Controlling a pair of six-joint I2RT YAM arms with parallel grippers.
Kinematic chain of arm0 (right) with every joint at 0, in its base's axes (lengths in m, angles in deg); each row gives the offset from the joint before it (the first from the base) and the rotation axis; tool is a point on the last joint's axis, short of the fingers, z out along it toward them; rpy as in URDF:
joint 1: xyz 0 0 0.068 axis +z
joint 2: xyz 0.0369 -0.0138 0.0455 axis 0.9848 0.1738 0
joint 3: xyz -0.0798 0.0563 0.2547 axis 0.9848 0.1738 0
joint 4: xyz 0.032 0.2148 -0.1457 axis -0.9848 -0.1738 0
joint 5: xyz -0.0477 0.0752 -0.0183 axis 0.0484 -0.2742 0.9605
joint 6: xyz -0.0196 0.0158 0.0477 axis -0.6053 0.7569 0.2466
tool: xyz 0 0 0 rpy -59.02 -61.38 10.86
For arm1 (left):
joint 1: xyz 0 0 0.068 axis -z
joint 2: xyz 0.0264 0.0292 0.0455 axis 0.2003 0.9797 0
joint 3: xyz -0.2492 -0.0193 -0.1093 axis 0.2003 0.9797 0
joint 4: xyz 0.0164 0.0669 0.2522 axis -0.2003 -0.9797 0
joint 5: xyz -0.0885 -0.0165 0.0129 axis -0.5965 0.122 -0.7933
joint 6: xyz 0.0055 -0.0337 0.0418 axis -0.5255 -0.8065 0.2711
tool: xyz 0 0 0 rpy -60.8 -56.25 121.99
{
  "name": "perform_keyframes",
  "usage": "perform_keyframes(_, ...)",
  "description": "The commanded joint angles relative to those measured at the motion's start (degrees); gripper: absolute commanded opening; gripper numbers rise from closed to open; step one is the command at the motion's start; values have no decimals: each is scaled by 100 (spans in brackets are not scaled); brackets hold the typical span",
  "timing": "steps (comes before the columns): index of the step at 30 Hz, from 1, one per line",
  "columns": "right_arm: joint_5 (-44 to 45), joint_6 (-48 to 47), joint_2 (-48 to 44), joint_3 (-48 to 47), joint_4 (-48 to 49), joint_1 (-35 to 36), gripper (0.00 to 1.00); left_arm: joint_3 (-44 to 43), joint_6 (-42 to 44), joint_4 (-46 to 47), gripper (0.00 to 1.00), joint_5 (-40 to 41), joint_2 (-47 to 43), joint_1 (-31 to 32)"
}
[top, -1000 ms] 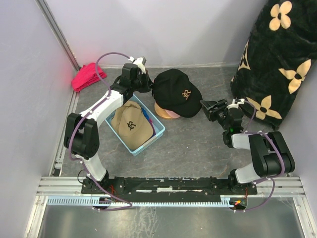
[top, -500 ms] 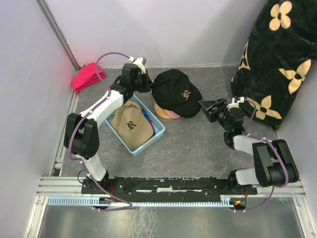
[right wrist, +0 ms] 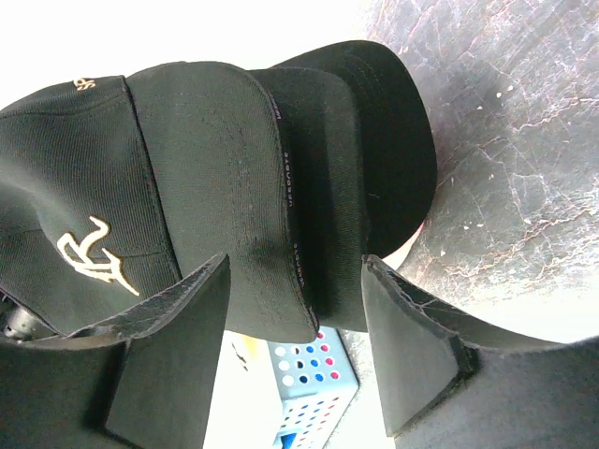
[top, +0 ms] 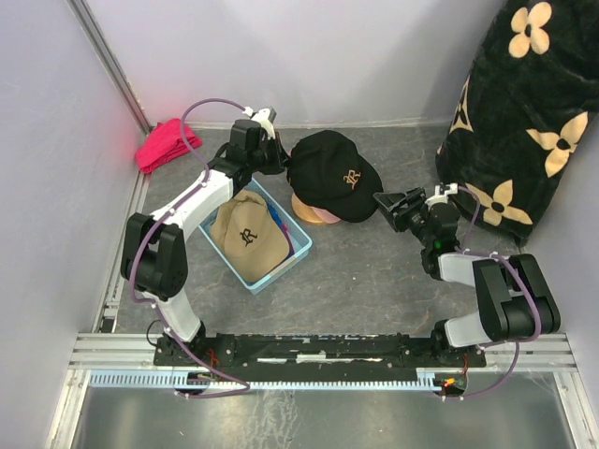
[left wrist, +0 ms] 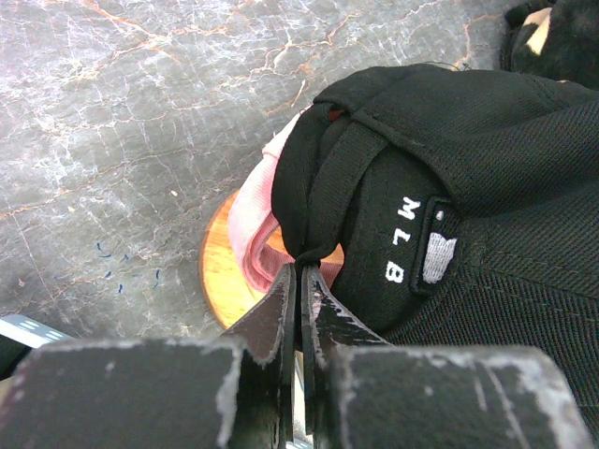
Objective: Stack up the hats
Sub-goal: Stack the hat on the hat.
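Note:
A black cap with a gold logo (top: 337, 174) sits on top of a stack with a second black cap's brim (right wrist: 384, 140) and a light pink cap (left wrist: 255, 208) under it, all on a round wooden stand (left wrist: 225, 281). My left gripper (left wrist: 301, 271) is shut on the back strap of the top black cap (left wrist: 440, 159). My right gripper (top: 387, 204) is open, its fingers (right wrist: 178, 327) on either side of the black brims at the stack's right. A tan cap (top: 247, 236) lies in the blue basket (top: 298, 251).
A red-pink cloth bundle (top: 165, 144) lies at the back left corner. A black blanket with cream flowers (top: 524, 122) fills the back right. A blue cap edge (top: 286, 234) shows in the basket beside the tan one. Walls close in on both sides.
My right gripper has edged left toward the stack, its open fingers now around the black brims. The left gripper and the caps have not moved.

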Motion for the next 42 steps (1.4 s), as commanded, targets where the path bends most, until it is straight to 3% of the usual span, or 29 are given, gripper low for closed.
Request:
perform_keyframes(1,-154,-9,-1,-221,513,25,65,-98,37,-297,3,-3,87,13)
perform_keyframes(10,-24,-389,-689,-163,-480,20,72,-91,48,-287,3,7,94,11)
perform_keyframes(19,-196,-301,-429,-358,-176,19,74,-81,42,-284,3,-2,81,15)
perform_keyframes(28,-347,-78,151,-459,740,19,66,-84,56,-279,3,-47,103,13)
perform_keyframes(35,-516,293,808,-461,2174,21,59,-108,55,-279,3,-89,121,15)
perform_keyframes(39,-546,685,1568,-407,3275,21,51,-114,57,-280,3,-117,121,19)
perform_keyframes(42,-527,681,1780,-381,3341,40,42,-114,73,-297,3,-101,112,23)
